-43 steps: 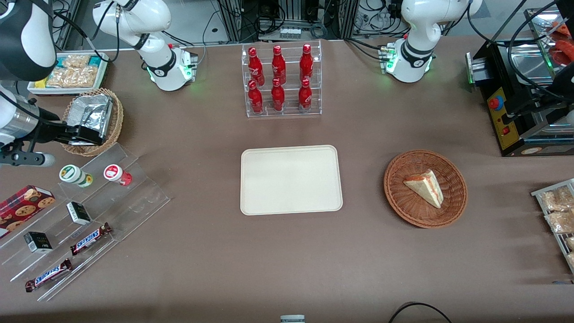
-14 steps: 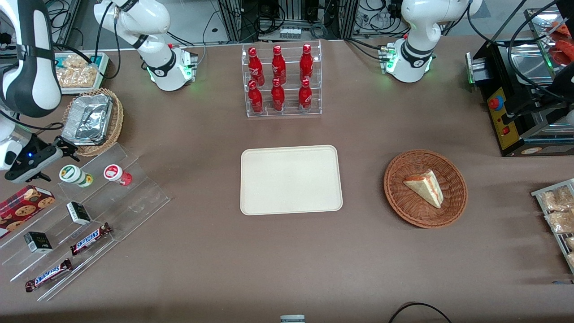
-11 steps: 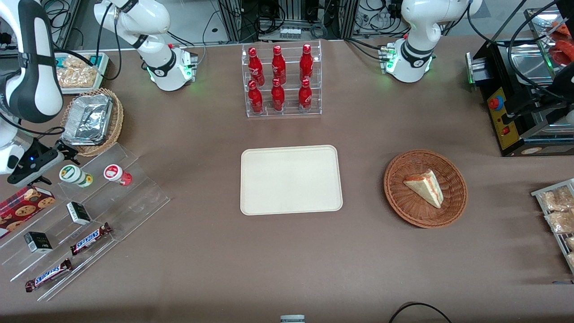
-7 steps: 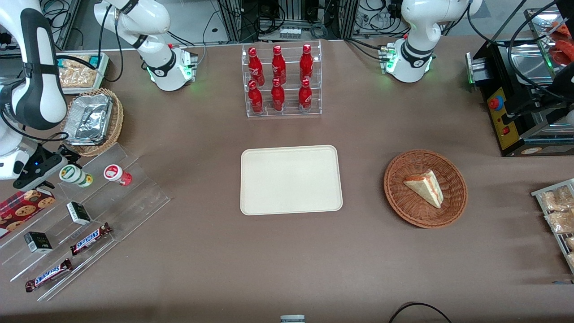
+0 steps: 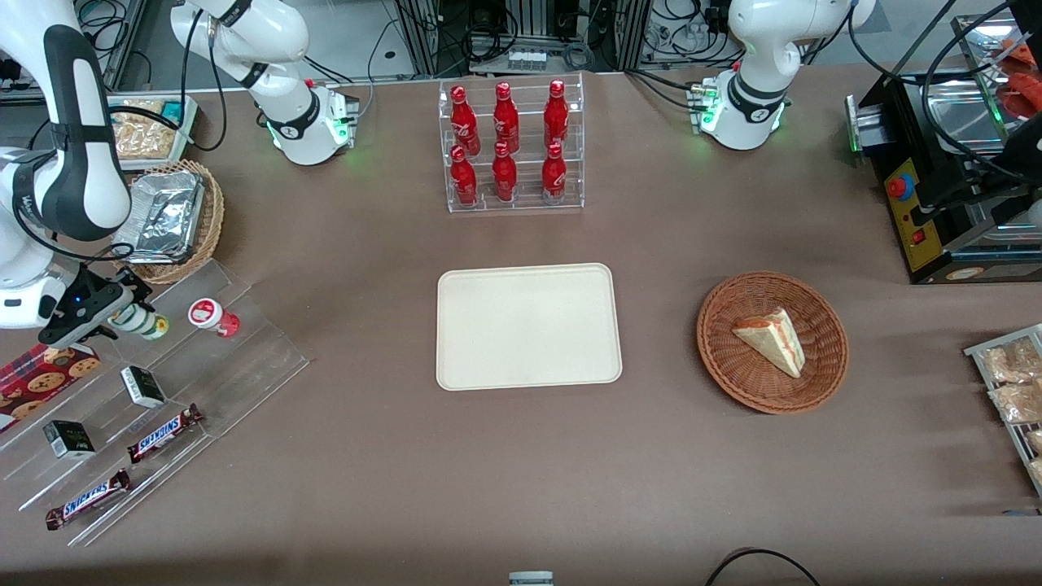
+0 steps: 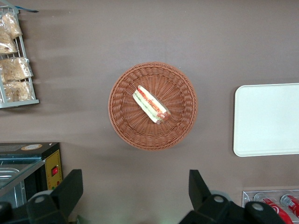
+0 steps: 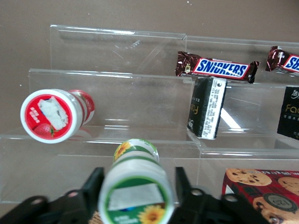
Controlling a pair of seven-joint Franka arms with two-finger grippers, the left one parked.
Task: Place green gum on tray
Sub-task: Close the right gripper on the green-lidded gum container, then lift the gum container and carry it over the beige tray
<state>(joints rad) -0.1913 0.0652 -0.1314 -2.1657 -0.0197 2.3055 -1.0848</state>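
Note:
The green gum [image 5: 149,325] lies on its side on the top step of a clear acrylic stand [image 5: 252,358] at the working arm's end of the table. My right gripper [image 5: 120,308] is down at the lid end of the bottle. In the right wrist view the green gum [image 7: 135,191] sits between the two open fingers [image 7: 95,183], its green-ringed lid facing the camera, with small gaps on both sides. The cream tray [image 5: 529,325] lies flat and bare at the table's middle, well apart from the stand; it also shows in the left wrist view [image 6: 268,119].
A red-lidded bottle [image 5: 210,315] lies beside the green gum [image 7: 49,115]. Lower steps hold black boxes [image 5: 142,386] and Snickers bars [image 5: 165,431]. A cookie box [image 5: 41,378] and a wicker basket with foil tray [image 5: 175,213] flank the gripper. A red-bottle rack [image 5: 513,146] and a sandwich basket [image 5: 772,342] stand around the tray.
My right gripper has come down from over the foil basket and slid toward the green gum, so its fingers now straddle the bottle's lid end. The bottle has not moved.

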